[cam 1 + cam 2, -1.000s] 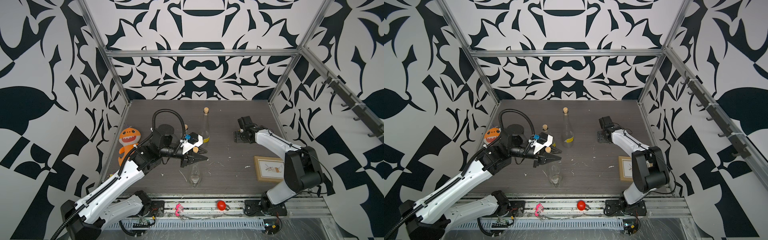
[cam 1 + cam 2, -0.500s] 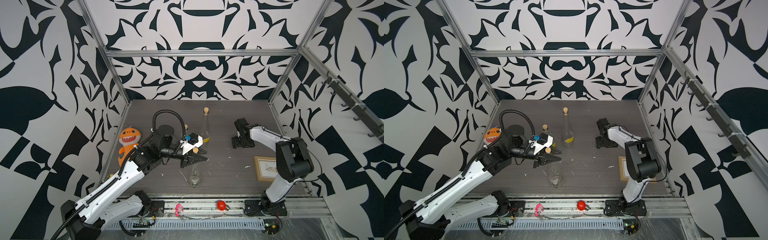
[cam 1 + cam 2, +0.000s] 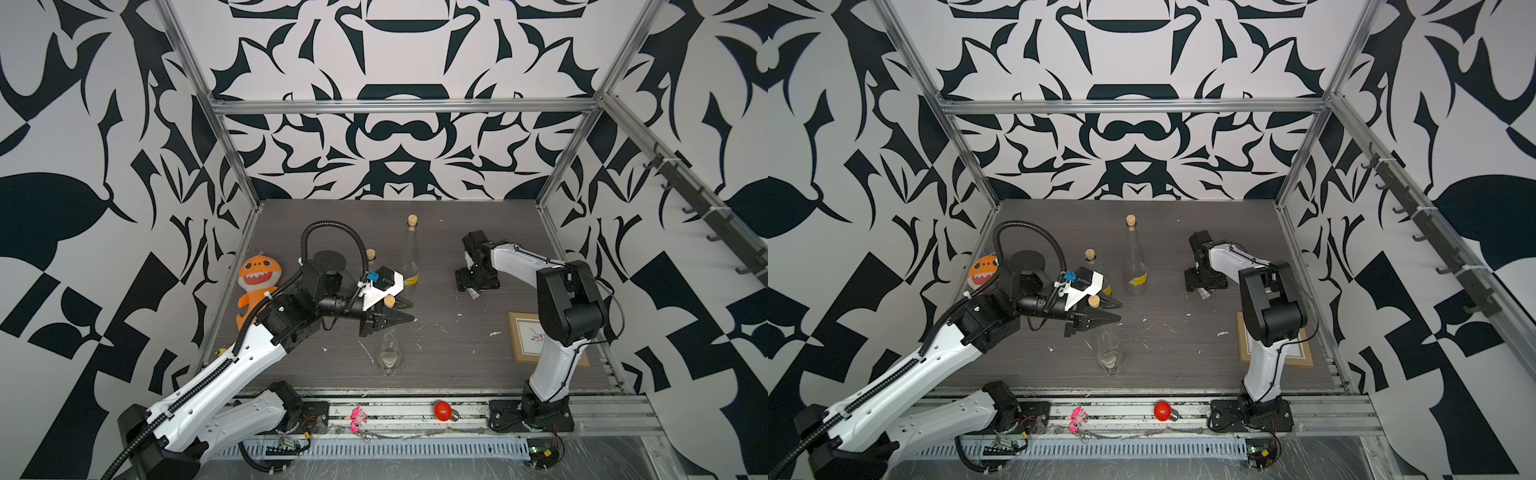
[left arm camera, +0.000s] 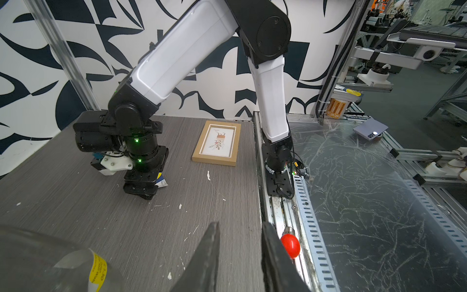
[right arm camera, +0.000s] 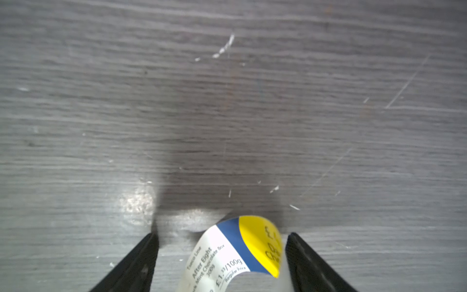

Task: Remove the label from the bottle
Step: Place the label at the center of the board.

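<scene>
three corked bottles (image 3: 1136,266) (image 3: 1111,353) (image 3: 1091,262), one picture frame (image 3: 525,336), one plush toy (image 3: 255,278), one red bulb (image 3: 442,410).

The front bottle (image 3: 387,355) stands before the rear bottle (image 3: 410,253); the label (image 5: 235,250) lies rightward, behind the picture frame (image 3: 524,336).

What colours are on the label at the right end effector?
The label is white, blue and yellow; best in the right wrist view.

Reading "After Eight", "Mint Chocolate Box", "300g", "£1.33/100g" and "Regular Price" on the curled white-blue-yellow label (image 5: 235,250); showing "£" with blurred digits on its yellow end. Leaving print too small for reading on the yellow sticker (image 4: 98,271) of the glass bottle (image 4: 38,260).
</scene>
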